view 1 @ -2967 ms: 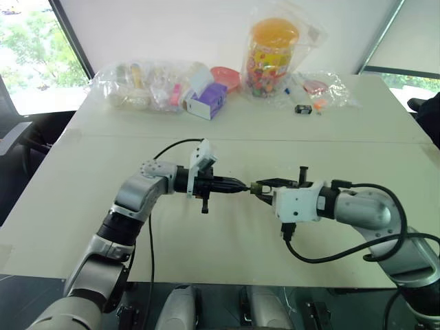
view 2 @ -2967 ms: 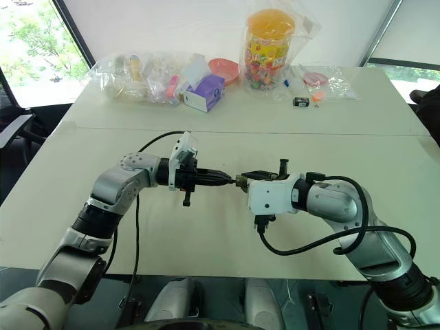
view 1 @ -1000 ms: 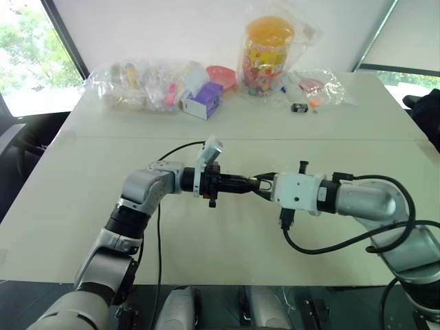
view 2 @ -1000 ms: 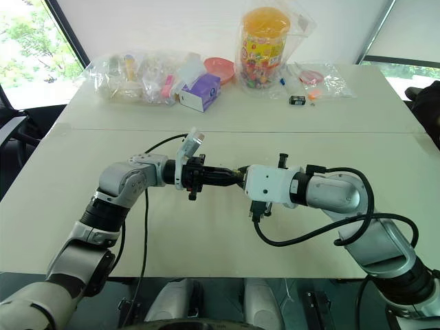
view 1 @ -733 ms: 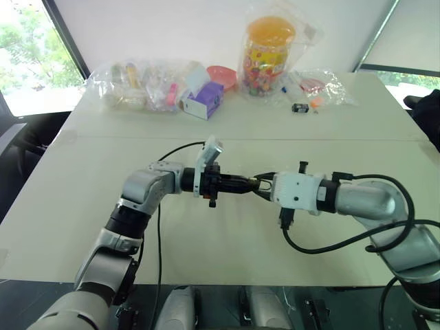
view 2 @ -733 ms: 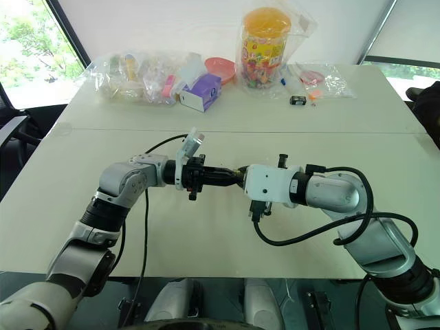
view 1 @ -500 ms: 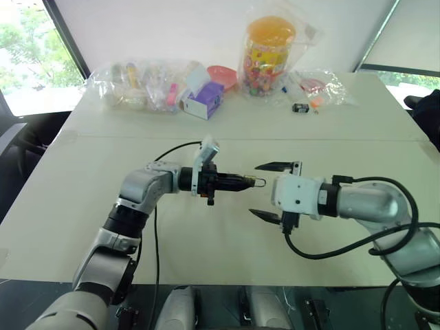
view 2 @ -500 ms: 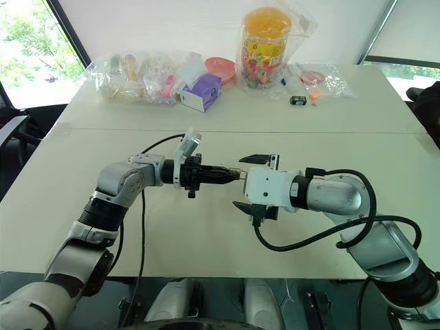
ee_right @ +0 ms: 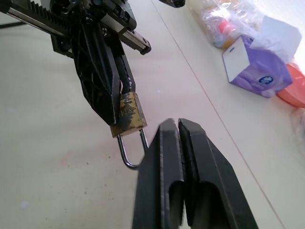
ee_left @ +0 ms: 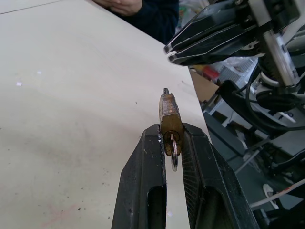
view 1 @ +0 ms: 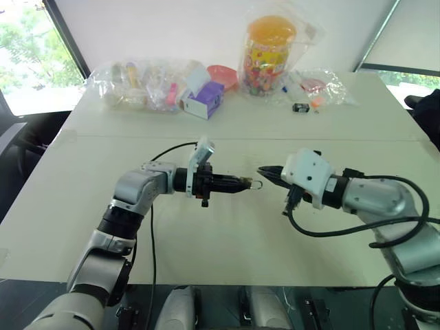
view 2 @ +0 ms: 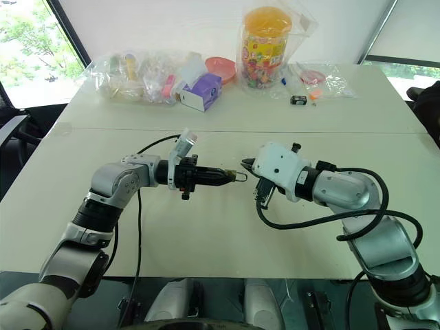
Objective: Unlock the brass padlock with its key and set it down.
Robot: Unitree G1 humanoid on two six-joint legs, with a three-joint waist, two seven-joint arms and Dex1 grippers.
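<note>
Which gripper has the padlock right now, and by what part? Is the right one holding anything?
The left gripper clamps the brass padlock by its body, shackle pointing outward. The right gripper is shut on nothing, beside the shackle.

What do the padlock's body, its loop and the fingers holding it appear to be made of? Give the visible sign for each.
Padlock body: likely brass, yellow-gold with dull, tarnished patches. Loop: probably steel, thin, silvery, shiny. Left pincer fingers: black, matte, ridged inner faces; plastic or coated metal, unclear which.

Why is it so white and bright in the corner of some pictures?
Left eye view: daylight through the window washes out the top-left corner. Right wrist view: the bags at the top glare white, while the brass padlock stays sharp.
</note>
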